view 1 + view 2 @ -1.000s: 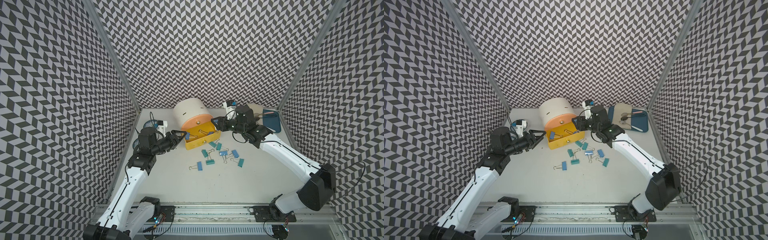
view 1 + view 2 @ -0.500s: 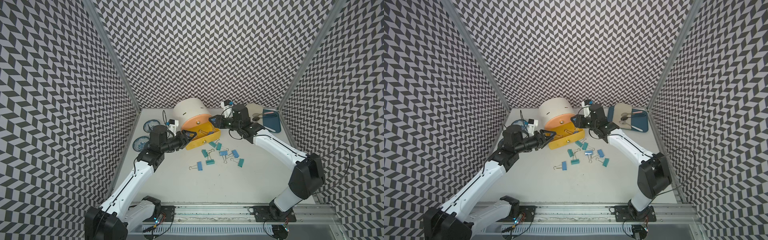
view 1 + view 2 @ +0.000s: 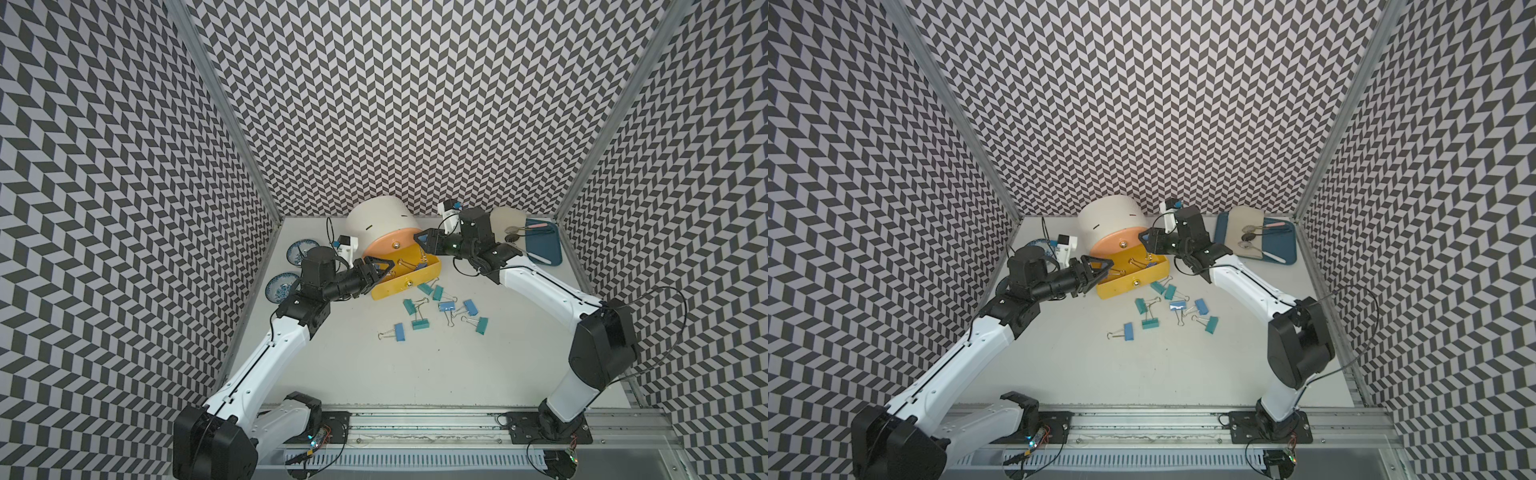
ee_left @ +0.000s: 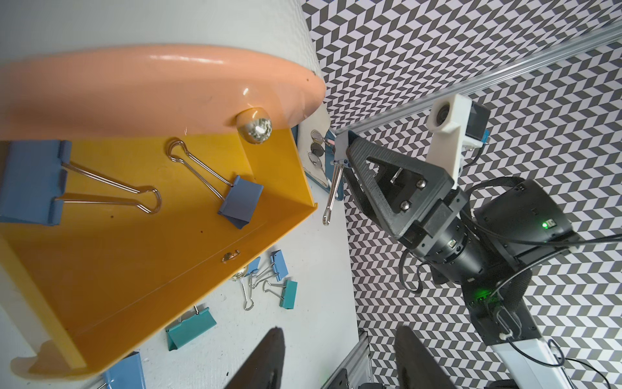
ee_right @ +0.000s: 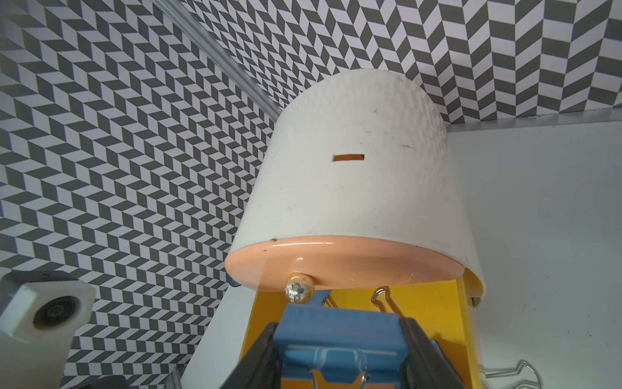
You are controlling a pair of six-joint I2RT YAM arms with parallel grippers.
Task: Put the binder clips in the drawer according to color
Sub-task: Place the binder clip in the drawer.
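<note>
**Right gripper** point(image 3: 424, 242): I see its jaws clenched on a blue metal binder clip with silver wire handles point(image 5: 340, 336). Its black fingers point(image 5: 259, 357) press both sides of the folded body, and one handle hangs down. The clip hangs over the right end of the pulled-out yellow plastic drawer point(image 3: 390, 289), close under the shut salmon-pink drawer front point(image 3: 392, 246) of the cream rounded cabinet point(image 3: 376, 220).

**Left gripper** point(image 3: 384, 268): the jaws are released, with nothing between its fingers point(image 4: 266, 357). It sits at the yellow drawer's left end, and I cannot tell whether it touches.

**Surroundings:** Inside the yellow drawer lie two blue clips point(image 4: 240, 202), apart from each other. On the white tabletop point(image 3: 415, 374), just in front of the drawer, lies a scatter of loose blue and teal binder clips point(image 3: 445, 306). At the far right is a flat blue tray with spoons point(image 3: 548, 245). At the far left are two blue-patterned dishes point(image 3: 282, 286).
</note>
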